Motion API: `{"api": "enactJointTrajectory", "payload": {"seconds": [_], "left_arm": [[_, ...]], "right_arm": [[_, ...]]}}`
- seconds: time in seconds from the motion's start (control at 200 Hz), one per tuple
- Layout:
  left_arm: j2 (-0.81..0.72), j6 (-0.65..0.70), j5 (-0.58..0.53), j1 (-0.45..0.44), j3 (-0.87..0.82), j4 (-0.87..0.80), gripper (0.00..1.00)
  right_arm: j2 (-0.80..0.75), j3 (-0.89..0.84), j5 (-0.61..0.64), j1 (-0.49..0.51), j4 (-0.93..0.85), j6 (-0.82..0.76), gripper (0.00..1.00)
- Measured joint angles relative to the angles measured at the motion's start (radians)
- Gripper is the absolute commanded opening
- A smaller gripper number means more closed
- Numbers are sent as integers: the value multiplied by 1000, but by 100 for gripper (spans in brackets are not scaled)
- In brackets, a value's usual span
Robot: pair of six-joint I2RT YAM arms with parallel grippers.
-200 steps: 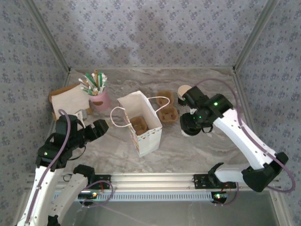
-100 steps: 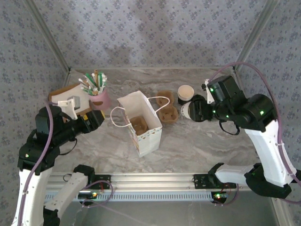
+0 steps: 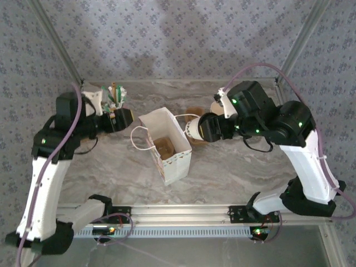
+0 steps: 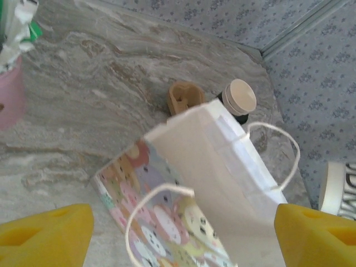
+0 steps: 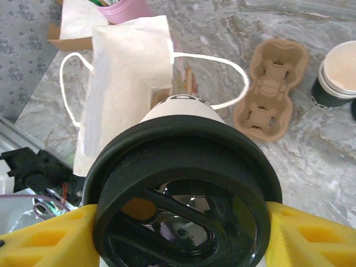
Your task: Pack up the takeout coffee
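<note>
Top external view: the right gripper (image 3: 207,128) is clamped on the takeout coffee (image 3: 193,129) and has swung it in from the right side of the tabletop (image 3: 233,167). The cup now hangs tipped sideways, just beside the right rim of the white bag (image 3: 169,150). Meanwhile the left gripper (image 3: 119,118) has lifted toward the far-left corner, jaws wide and empty. Dropping it in looks next.

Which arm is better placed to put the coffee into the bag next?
Right: the right claw grips the coffee cup beside the open white bag; the left claw is open and empty.
</note>
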Motion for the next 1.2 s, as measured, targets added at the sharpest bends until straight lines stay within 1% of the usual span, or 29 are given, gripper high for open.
{"api": "enactJointTrajectory", "payload": {"seconds": [0.08, 0.215, 0.32, 0.405, 0.59, 0.715, 0.969, 1.199], "left_arm": [[98, 9, 5, 19, 79, 5, 83], [253, 22, 16, 55, 180, 3, 76], [348, 42, 12, 70, 243, -8, 70], [411, 59, 0, 72, 277, -10, 67], [506, 95, -43, 72, 299, -23, 60], [563, 111, -68, 60, 310, -23, 59], [654, 150, -90, -17, 336, -27, 57], [671, 156, -90, -20, 304, -21, 56]], "right_arm": [[28, 25, -6, 23, 5, 0, 67], [76, 74, -16, 61, 8, 0, 67], [125, 125, -21, 85, 6, 0, 67], [174, 175, -21, 98, -5, 0, 67], [282, 262, -21, 109, -44, 0, 67], [342, 302, -21, 113, -78, 0, 67], [409, 343, -29, 119, -84, 0, 67], [474, 365, -34, 133, -84, -1, 67]]}}
